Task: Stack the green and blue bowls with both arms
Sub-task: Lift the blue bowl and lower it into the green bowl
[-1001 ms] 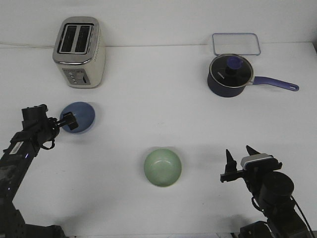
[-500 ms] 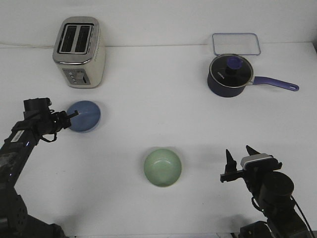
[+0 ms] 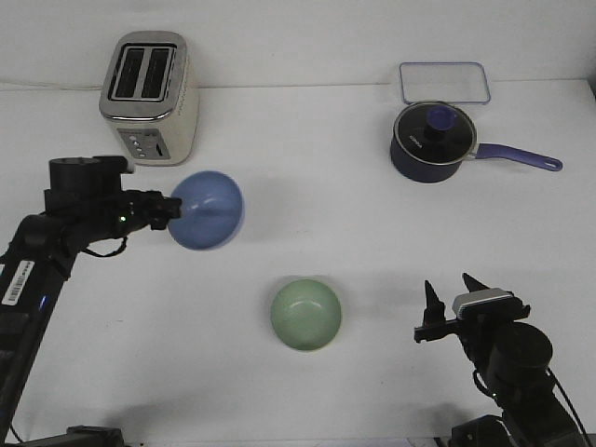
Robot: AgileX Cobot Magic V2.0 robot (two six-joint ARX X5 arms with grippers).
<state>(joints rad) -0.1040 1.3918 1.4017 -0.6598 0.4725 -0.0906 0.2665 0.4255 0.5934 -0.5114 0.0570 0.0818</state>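
Bowl transfer: I am carrying blue toward green.

My left tool [image 3: 168, 209] is clamping the blue bowl [image 3: 209, 210] by its rim, holding it tilted clear of the bench [image 3: 307, 200] so it can travel; the green bowl [image 3: 305, 315] is sitting upright mid-bench as the target, while my right tool [image 3: 451, 297] is waiting beside it, fingers apart and empty.

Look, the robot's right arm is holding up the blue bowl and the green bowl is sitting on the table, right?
Not quite. The front view shows the left gripper holding the blue bowl, not the right one. The right gripper is open and empty. The green bowl does sit on the table.
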